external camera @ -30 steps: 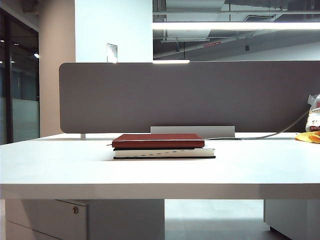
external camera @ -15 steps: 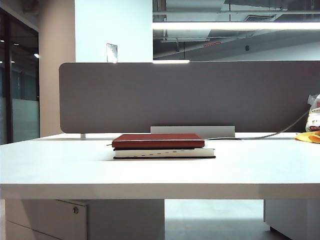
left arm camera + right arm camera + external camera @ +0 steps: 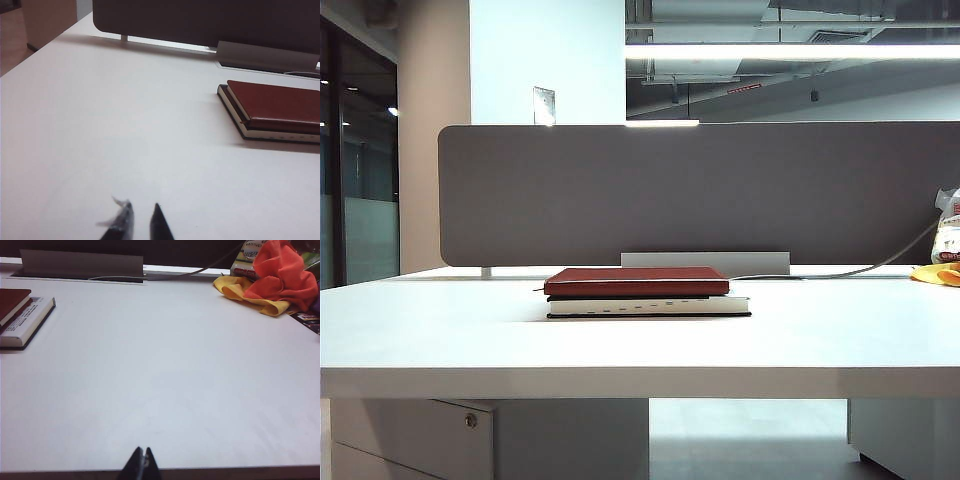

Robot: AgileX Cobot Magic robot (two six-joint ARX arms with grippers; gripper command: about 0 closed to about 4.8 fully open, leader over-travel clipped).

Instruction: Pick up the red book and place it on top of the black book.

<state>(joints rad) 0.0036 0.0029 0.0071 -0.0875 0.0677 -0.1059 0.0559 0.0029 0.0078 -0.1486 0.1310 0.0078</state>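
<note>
The red book (image 3: 636, 280) lies flat on top of the black book (image 3: 650, 306) at the middle of the white table (image 3: 440, 340). Their edges are roughly lined up. The left wrist view shows the stack from the side, red book (image 3: 280, 102) over black book (image 3: 239, 118), well away from my left gripper (image 3: 142, 204). Its tips stand slightly apart with nothing between them. My right gripper (image 3: 143, 449) hangs over the table's near edge, tips together and empty, with the red book (image 3: 11, 300) and black book (image 3: 27, 320) far off. Neither gripper appears in the exterior view.
A grey partition (image 3: 700, 190) runs along the back of the table, with a grey cable tray (image 3: 705, 262) and a cable in front of it. Orange and yellow cloths (image 3: 280, 275) and some packets lie at the back right corner.
</note>
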